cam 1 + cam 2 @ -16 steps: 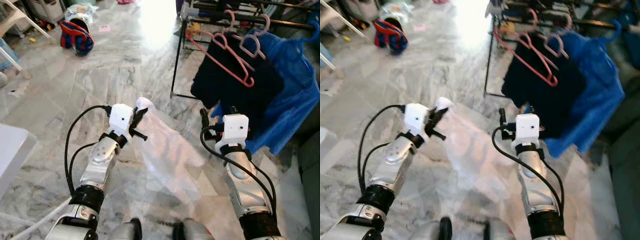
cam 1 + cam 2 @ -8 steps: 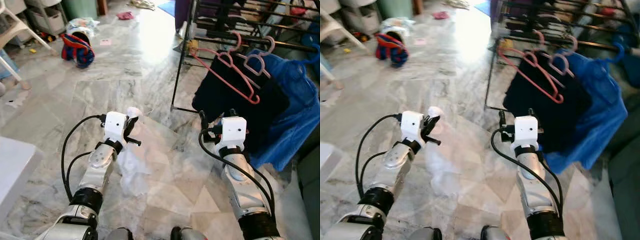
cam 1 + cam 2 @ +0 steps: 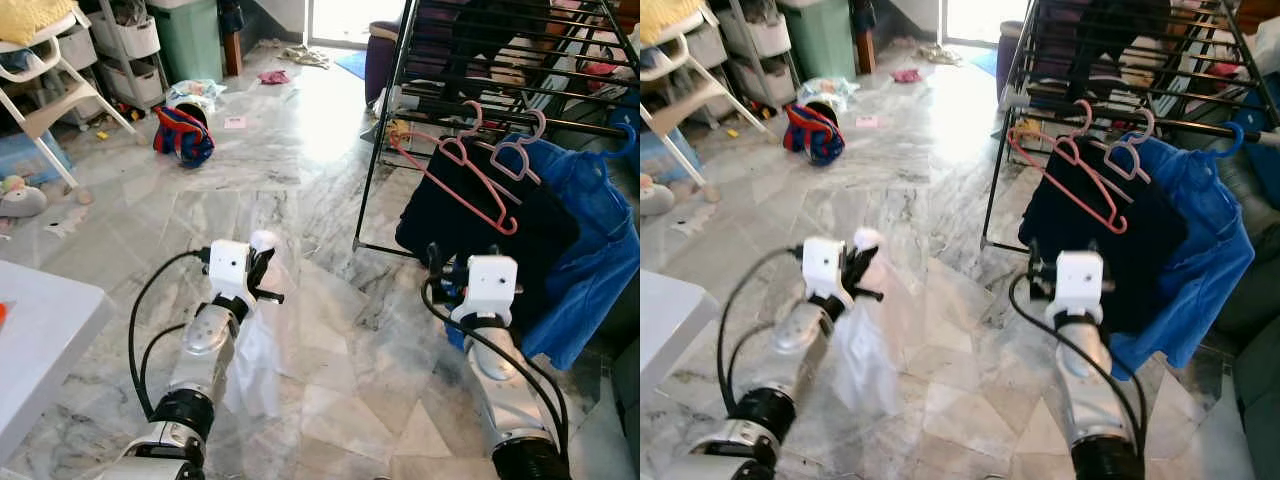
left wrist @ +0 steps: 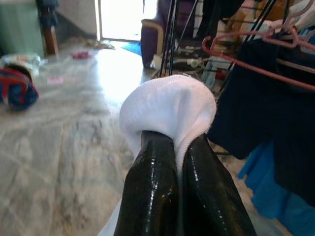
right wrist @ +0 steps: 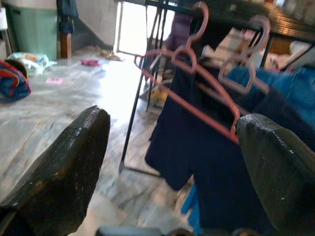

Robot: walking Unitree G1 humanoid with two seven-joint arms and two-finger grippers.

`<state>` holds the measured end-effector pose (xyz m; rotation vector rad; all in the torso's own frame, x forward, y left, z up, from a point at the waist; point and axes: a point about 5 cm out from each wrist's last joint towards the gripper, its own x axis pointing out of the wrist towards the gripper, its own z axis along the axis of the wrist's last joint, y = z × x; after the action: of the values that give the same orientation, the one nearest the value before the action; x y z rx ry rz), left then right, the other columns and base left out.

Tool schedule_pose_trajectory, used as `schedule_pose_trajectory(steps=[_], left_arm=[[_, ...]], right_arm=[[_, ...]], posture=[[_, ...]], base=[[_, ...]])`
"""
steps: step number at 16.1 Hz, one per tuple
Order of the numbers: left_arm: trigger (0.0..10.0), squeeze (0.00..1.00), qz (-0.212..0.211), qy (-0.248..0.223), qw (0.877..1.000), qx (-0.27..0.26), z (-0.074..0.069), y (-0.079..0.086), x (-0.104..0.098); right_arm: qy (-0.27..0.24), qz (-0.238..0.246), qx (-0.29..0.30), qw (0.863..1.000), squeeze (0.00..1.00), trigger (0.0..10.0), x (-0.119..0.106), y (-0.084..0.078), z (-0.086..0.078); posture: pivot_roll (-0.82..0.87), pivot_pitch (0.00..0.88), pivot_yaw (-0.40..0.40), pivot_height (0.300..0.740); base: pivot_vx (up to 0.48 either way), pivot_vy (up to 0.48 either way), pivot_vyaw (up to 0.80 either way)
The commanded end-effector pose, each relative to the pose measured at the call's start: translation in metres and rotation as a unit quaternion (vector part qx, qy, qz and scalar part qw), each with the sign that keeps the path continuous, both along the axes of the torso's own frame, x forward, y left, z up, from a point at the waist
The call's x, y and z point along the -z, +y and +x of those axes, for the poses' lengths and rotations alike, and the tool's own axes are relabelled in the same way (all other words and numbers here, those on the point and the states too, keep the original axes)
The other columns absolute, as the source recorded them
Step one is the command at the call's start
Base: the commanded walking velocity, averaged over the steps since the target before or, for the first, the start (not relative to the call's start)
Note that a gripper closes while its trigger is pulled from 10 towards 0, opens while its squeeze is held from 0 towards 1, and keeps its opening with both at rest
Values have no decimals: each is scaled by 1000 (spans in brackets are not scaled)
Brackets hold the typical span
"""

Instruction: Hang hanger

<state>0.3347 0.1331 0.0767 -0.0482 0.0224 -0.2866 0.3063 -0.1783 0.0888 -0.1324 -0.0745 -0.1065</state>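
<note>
At about ten o'clock from my feet, the left gripper (image 3: 262, 268) has its jaws closed on the bunched top of a white garment (image 3: 258, 345), which hangs straight down to just above the marble floor (image 3: 300, 170). From the left wrist view the white cloth (image 4: 170, 105) bulges over the two black fingers (image 4: 152, 191), pinched tight between them. I cannot make out a hanger inside that cloth, so I judge it is either hidden in the collar or absent.

Over at two o'clock stands the drying rack (image 3: 500, 95), with a pink hanger (image 3: 455, 175) carrying a dark navy garment (image 3: 480, 235) and a blue garment (image 3: 590, 260) beside it at three o'clock. The right gripper (image 3: 462, 262) hangs just in front of the navy cloth, jaws spread wide and empty; its wrist view looks between both fingers (image 5: 59, 162) straight at the pink hanger (image 5: 197, 93).

To do this step well, I would bring the white garment up toward one o'clock and aim for a bare stretch of rail, clear of the hooks already there. I would keep the left pinch firm so the cloth does not slide out, lift high enough that the hem clears the floor, and use the open right jaws to steady the load before letting go.
</note>
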Motion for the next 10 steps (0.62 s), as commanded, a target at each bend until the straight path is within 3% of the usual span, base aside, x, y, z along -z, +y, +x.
schedule_pose_trajectory(steps=[1,4,9,10], left_arm=[[10000,0,-8,5,1000,-8,2,1,0],[10000,0,0,7,1000,14,6,-9,-2],[10000,0,-16,-27,998,55,12,-28,-18],[10000,0,-18,-33,997,63,14,-30,-22]], right_arm=[[-2,4,-6,1000,0,10000,1,4,2],[-7,4,-10,1000,0,10000,1,10,4],[-41,-20,25,999,0,10000,-12,-7,6],[-45,-22,29,998,0,10000,-15,-9,7]], posture=[[-39,0,-16,740],[-58,0,0,740],[-95,0,22,740],[-102,0,28,740]], base=[[0,0,0],[0,0,0],[0,0,0],[274,0,-800]])
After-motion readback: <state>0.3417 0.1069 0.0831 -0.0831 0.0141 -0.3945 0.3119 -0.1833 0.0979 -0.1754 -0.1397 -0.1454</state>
